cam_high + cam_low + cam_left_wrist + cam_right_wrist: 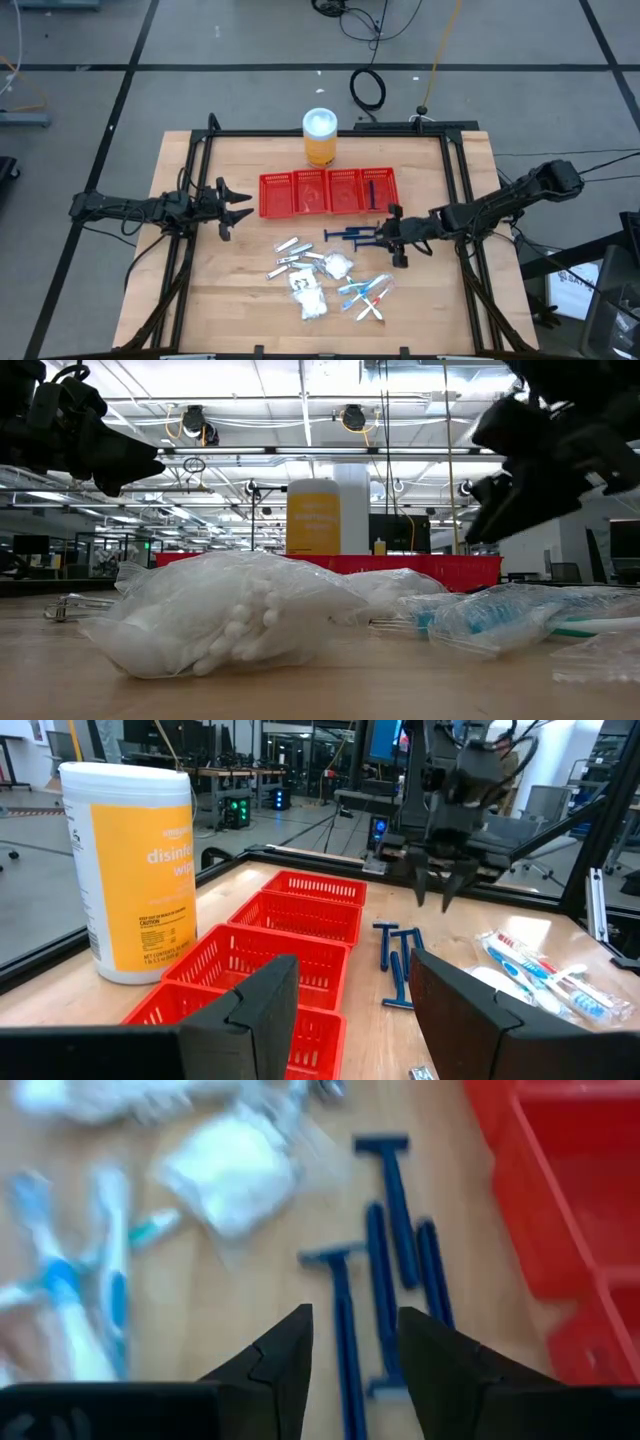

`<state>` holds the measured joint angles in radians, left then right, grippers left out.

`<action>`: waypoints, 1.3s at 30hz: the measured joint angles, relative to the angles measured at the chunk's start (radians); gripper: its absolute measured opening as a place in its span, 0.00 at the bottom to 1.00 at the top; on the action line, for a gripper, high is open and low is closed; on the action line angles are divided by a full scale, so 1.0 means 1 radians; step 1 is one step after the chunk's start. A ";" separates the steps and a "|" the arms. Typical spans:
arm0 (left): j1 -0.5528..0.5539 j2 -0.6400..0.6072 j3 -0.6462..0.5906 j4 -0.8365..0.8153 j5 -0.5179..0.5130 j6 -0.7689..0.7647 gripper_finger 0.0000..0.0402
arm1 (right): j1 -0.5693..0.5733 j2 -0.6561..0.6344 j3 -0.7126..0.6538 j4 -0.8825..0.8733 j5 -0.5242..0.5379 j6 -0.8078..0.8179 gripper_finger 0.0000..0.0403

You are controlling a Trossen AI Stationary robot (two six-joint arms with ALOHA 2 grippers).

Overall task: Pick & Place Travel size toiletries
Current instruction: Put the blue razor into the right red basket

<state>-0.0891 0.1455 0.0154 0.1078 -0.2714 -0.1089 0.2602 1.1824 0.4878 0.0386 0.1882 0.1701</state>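
The toiletries lie loose on the wooden table in front of the red tray [300, 193]. Dark blue razors [350, 235] lie side by side [385, 1245]. Silvery nail clippers, white crinkly packets [335, 265] and wrapped toothbrush sticks [365, 295] lie nearer the front edge. One more razor [372, 190] lies in the tray's rightmost compartment. My right gripper [384, 236] hovers open just right of the razors, its fingers [290, 1350] above their handles, touching nothing. My left gripper [240, 200] waits open left of the tray [355, 965].
The orange jar with a white lid [320, 137] stands behind the tray. In the low view a packet of white swabs [220, 610] and a wrapped toothbrush [500, 615] lie nearest. A black frame [455, 180] borders the table. Bare wood shows left of the pile.
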 joint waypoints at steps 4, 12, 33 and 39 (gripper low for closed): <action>0.000 0.000 0.000 0.000 0.000 0.000 0.46 | 0.011 0.000 -0.064 0.006 0.025 0.045 0.33; 0.000 0.000 0.000 0.000 0.000 0.000 0.46 | 0.011 0.000 -0.211 0.215 0.024 0.106 0.33; 0.000 0.000 0.000 0.000 0.000 0.000 0.46 | 0.061 0.172 -0.283 0.443 0.080 0.082 0.33; 0.000 0.000 0.000 0.000 0.000 0.000 0.46 | 0.061 0.207 -0.281 0.438 0.080 0.101 0.22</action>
<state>-0.0895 0.1455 0.0154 0.1077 -0.2714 -0.1089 0.3210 1.3891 0.2066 0.4770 0.2678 0.2714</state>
